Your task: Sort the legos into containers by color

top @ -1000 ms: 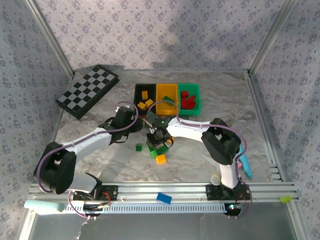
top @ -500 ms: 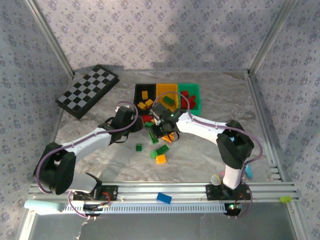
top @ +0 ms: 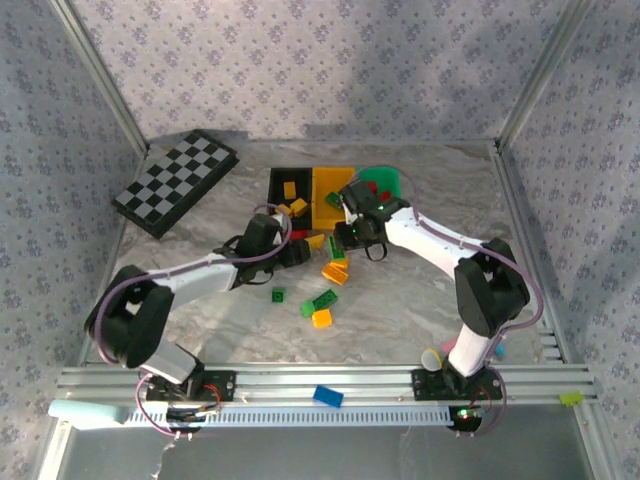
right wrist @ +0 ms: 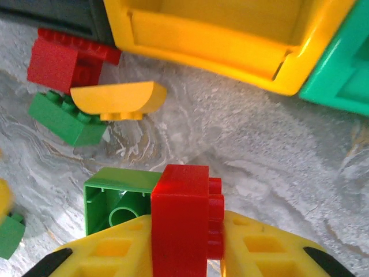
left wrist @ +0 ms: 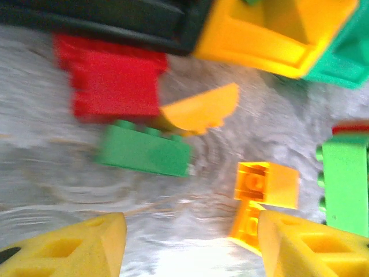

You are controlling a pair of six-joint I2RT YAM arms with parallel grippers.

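Note:
My right gripper (right wrist: 187,231) is shut on a red lego (right wrist: 184,213), held above the table just in front of the yellow container (right wrist: 230,34). A green lego (right wrist: 118,202) shows right beside the red one; I cannot tell whether they are joined. From above, the right gripper (top: 350,232) hangs near the yellow (top: 333,190) and green (top: 388,180) containers. The black container (top: 288,185) holds yellow bricks. My left gripper (left wrist: 190,231) is open and low over the table, with an orange lego (left wrist: 266,184) by its right finger. Ahead lie green (left wrist: 144,153), red (left wrist: 112,75) and yellow (left wrist: 199,109) legos.
Loose green (top: 322,301), orange (top: 321,319) and small green (top: 278,294) bricks lie mid-table. A blue brick (top: 327,396) rests on the front rail. The checkered board (top: 175,183) sits back left. Both arms crowd the space in front of the containers.
My right gripper has lifted the red lego from the pile and carried it back and right towards the containers. My left gripper has shifted right, towards the loose bricks.

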